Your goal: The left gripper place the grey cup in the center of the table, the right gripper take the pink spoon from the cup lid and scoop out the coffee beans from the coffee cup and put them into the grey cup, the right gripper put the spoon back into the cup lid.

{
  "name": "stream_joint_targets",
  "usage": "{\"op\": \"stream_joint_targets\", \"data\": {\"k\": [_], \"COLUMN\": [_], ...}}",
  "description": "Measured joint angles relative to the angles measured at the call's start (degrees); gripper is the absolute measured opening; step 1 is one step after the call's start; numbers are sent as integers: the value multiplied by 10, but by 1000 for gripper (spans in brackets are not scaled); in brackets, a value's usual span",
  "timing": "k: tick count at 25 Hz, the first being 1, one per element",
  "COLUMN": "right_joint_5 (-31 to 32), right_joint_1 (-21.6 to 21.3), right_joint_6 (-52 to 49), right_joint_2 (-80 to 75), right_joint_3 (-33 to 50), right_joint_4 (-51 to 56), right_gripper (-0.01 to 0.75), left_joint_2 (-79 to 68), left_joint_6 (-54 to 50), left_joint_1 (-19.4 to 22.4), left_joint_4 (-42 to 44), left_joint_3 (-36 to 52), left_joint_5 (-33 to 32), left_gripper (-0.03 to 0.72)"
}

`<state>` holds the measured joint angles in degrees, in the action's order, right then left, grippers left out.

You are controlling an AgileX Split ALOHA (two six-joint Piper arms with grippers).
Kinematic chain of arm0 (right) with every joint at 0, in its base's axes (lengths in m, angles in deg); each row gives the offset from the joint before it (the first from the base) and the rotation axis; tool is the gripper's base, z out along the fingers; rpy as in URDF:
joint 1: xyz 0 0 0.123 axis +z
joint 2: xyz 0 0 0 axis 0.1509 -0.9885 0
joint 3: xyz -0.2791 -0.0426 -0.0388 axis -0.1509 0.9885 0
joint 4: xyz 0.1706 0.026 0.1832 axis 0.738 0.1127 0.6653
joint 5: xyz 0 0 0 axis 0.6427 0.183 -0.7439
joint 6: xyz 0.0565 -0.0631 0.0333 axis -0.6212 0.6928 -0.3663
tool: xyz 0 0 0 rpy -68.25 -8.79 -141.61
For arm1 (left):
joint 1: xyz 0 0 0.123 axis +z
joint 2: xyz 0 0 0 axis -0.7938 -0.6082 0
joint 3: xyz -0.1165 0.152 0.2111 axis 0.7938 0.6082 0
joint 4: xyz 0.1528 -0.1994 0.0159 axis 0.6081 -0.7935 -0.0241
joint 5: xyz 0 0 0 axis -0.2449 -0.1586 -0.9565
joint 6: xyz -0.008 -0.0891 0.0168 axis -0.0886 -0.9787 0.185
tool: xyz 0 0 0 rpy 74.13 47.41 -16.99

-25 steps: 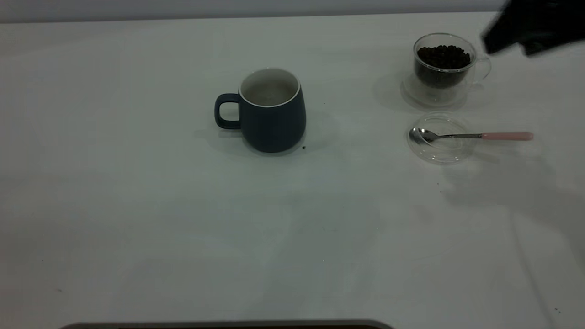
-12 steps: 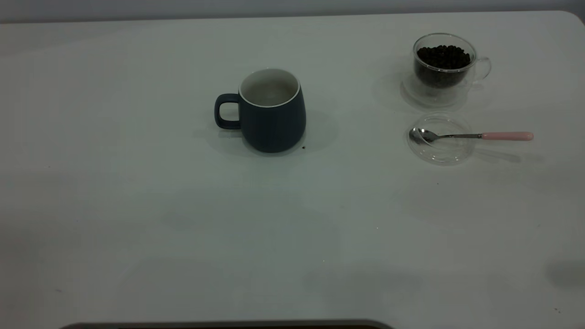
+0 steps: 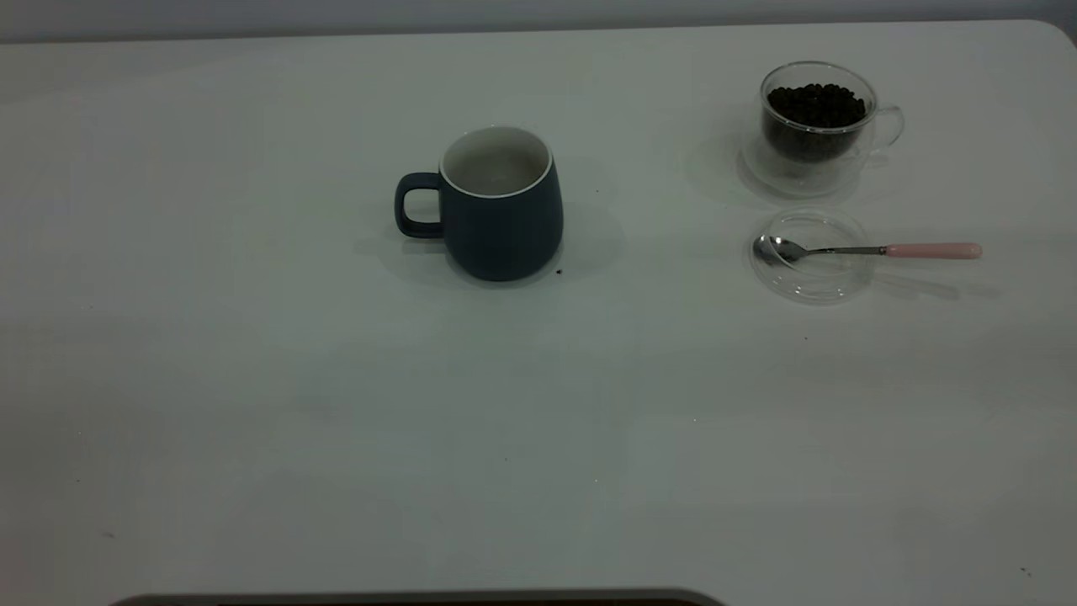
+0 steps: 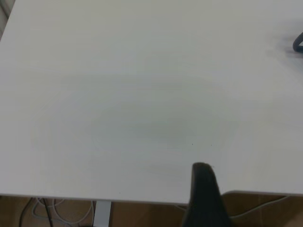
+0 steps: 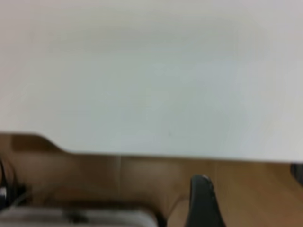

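The grey cup (image 3: 501, 206) stands upright near the middle of the table (image 3: 252, 379), handle to the left; I see no coffee beans inside it. The coffee cup (image 3: 814, 126), holding a heap of coffee beans (image 3: 816, 105), stands at the far right. In front of it lies the cup lid (image 3: 809, 273) with the pink spoon (image 3: 867, 250) resting bowl-in, its handle pointing right. Neither arm shows in the exterior view. My left gripper (image 4: 253, 189) and my right gripper (image 5: 251, 175) hang open and empty by the table's edge, one finger (image 4: 202, 189) showing clearly in each wrist view.
A tiny dark speck (image 3: 559, 271) lies beside the grey cup's base. The cup's handle (image 4: 298, 43) just shows in the left wrist view. Wooden floor and cables (image 4: 38, 210) show below the table's edge.
The right arm, a dark shape above the coffee cup one second ago, has left the exterior view. The cups, the lid and the spoon have not moved.
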<state>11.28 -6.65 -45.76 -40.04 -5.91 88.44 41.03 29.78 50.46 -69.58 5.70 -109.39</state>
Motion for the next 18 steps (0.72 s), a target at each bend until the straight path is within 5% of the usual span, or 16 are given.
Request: {"op": "stream_joint_targets", "data": {"k": [18], "right_joint_5": [15], "right_joint_1": [0], "right_joint_6": [0], "right_joint_2": [225], "right_joint_3": [0], "right_joint_4": [0], "right_gripper": [558], "left_joint_2": [0], "left_joint_6": [0], "left_joint_1": [0], "left_joint_4": [0], "left_joint_3": [0], "left_joint_5": [0], "left_gripper": [567]}}
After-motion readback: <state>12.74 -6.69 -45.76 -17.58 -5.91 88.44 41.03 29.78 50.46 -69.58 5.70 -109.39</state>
